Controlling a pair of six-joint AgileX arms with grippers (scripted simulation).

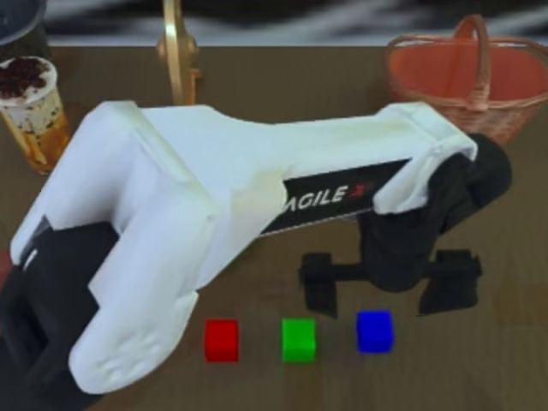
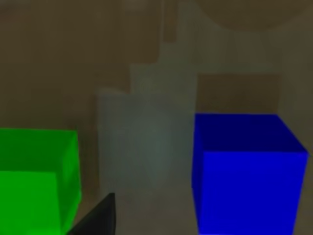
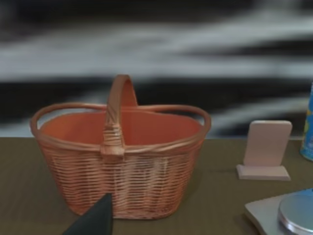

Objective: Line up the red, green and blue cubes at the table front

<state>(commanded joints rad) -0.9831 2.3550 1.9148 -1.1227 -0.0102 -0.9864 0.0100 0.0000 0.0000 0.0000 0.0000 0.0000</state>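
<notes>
The red cube (image 1: pixel 222 340), green cube (image 1: pixel 299 339) and blue cube (image 1: pixel 375 331) stand in a row near the table's (image 1: pixel 479 360) front edge, a gap between each. My left arm reaches across from the left. Its gripper (image 1: pixel 385 287) is open just behind the blue cube, one black finger on either side, nothing between them. In the left wrist view the blue cube (image 2: pixel 249 171) and green cube (image 2: pixel 36 181) sit close, with one fingertip (image 2: pixel 100 218) at the edge. My right arm is outside the top view; its gripper (image 3: pixel 156 227) is open, facing the basket.
A wicker basket (image 1: pixel 462 81) stands at the back right, a topped drink cup (image 1: pixel 32 107) at the back left, a gold stand (image 1: pixel 178 60) at the back. The right wrist view also shows a pink card holder (image 3: pixel 265 149) and a grey scale (image 3: pixel 288 213).
</notes>
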